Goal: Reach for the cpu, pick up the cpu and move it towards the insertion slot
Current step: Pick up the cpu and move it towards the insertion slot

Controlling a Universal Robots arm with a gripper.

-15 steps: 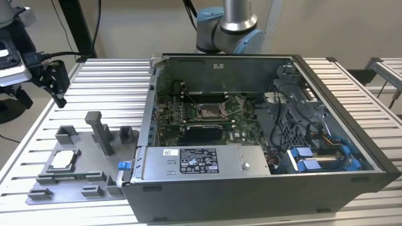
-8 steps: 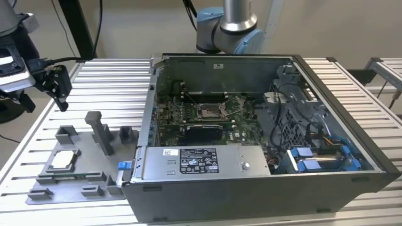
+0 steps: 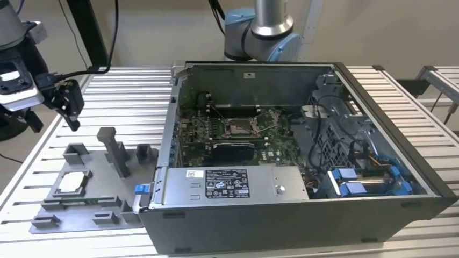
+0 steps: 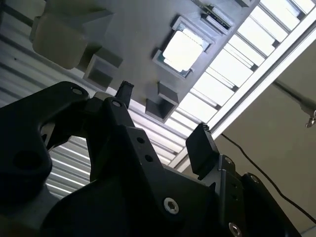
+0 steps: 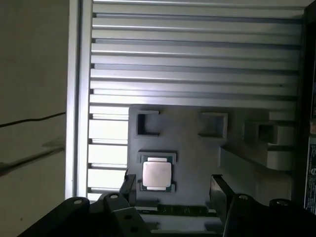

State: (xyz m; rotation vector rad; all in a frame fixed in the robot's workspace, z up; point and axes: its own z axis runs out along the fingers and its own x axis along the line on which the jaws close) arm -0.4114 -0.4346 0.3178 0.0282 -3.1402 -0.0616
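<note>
cpu lies flat, silver top up, in a square recess of the grey fixture. It is directly below the gripper and not touching it. In the first wrist view it lies between the two fingers but nearer one of them.

Gripper: fingers spread wide and nothing held. It hangs well above the fixture.

Fixture: a flat plate on the slatted desk, beneath the gripper. Its other pockets, as far as can be seen, hold nothing but a thin green memory stick next to the cpu. A tall post and a short block rise from it, just beside the cpu on the case side.

Case: open on top, beside the fixture and well off from the gripper toward the exterior view's right. Inside:
- a green board
- the slot set in the board, with a shiny frame and a dark centre
- a silver power box along the near wall
- cables and blue latches at the far end

In the way: the post, the block and the case's near side wall stand between the cpu and the slot. The arm base stands behind the case.
</note>
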